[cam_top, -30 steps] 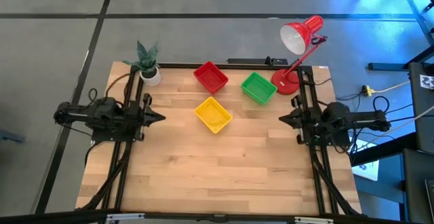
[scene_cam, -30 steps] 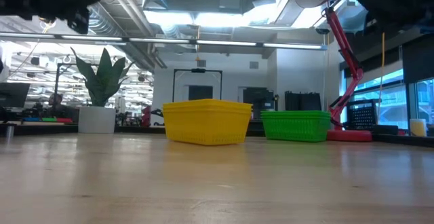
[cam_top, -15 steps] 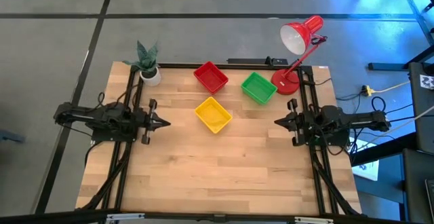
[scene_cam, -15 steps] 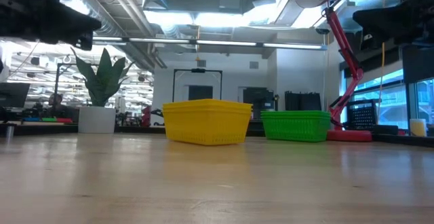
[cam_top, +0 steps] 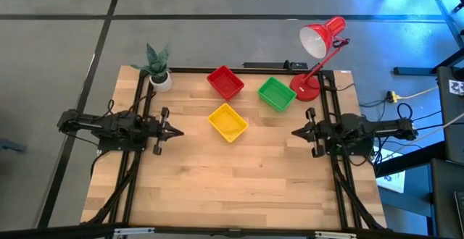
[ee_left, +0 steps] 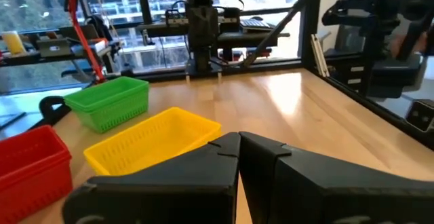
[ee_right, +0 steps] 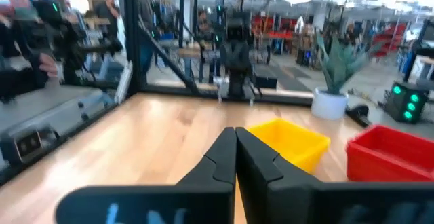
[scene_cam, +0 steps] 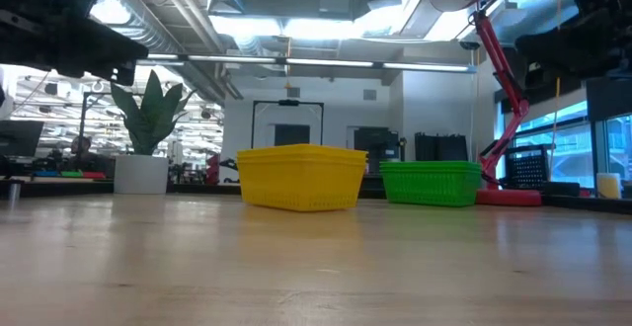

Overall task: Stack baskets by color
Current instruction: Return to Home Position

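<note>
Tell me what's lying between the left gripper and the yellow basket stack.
Nothing: in the high view only bare wooden table separates the shut left gripper from the yellow basket stack. The right gripper, also shut, sits at the opposite side.

The left end effector hangs dark above the worktop, with the potted plant behind it. Toward the right end effector sit the yellow baskets, then the green baskets, near the red lamp standing behind it
</note>
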You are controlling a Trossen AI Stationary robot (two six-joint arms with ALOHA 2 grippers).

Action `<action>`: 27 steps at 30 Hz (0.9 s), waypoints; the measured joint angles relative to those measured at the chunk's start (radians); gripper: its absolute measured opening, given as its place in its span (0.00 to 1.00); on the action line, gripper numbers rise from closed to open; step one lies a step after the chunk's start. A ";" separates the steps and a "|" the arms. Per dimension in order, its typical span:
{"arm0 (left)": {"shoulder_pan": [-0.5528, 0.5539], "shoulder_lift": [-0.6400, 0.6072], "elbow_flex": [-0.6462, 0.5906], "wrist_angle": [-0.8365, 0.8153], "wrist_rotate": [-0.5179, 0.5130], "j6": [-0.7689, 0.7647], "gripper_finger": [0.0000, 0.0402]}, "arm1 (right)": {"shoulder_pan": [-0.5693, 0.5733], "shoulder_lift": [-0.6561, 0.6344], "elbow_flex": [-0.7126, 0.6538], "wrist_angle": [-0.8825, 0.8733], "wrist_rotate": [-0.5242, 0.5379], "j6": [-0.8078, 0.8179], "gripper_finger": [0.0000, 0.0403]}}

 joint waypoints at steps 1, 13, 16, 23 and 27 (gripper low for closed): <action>0.000 0.000 0.000 0.000 -0.007 -0.001 0.00 | 0.000 0.000 0.000 -0.020 0.006 -0.006 0.02; 0.000 0.000 0.000 0.002 -0.025 -0.005 0.00 | 0.000 0.000 0.000 -0.021 0.008 -0.024 0.04; 0.000 0.000 0.000 0.002 -0.025 -0.005 0.00 | 0.000 0.000 0.000 -0.021 0.009 -0.025 0.04; 0.000 0.000 0.000 0.001 -0.025 -0.005 0.00 | 0.000 0.000 0.000 -0.021 0.009 -0.025 0.04; 0.000 0.000 0.000 0.001 -0.025 -0.005 0.00 | 0.000 0.000 0.000 -0.021 0.009 -0.026 0.04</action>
